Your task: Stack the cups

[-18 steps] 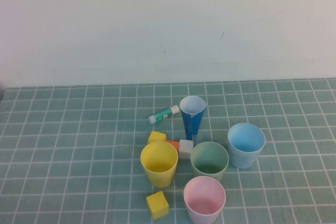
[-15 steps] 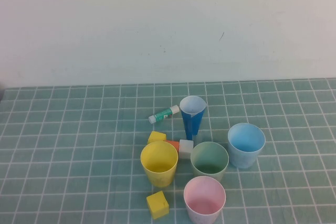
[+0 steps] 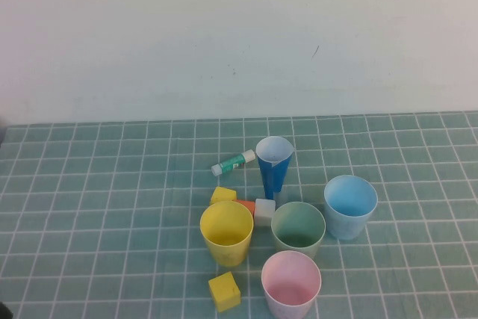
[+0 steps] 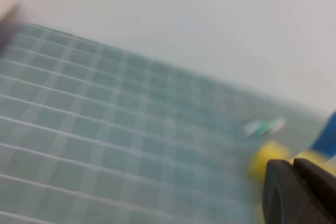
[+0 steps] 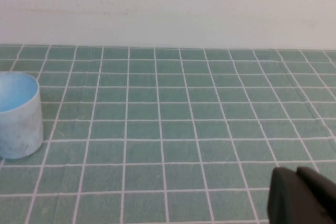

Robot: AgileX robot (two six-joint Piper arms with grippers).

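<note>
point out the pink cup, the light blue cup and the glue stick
pink cup (image 3: pixel 290 280), high view, inner wall.
light blue cup (image 3: pixel 349 201), high view, inside near the rim.
glue stick (image 3: pixel 234 162), high view, green body.

Even, soft, fairly bright light, no glare. High view sharp; cups cast only faint short shadows on the mat (image 3: pixel 89 207). Left wrist view heavily motion-blurred: grid lines smeared, yellow shape beyond the left gripper (image 4: pixel 294 190) just a blob. Right wrist view clear; right gripper (image 5: pixel 296 195) dark, soft-edged, out of focus.
</note>
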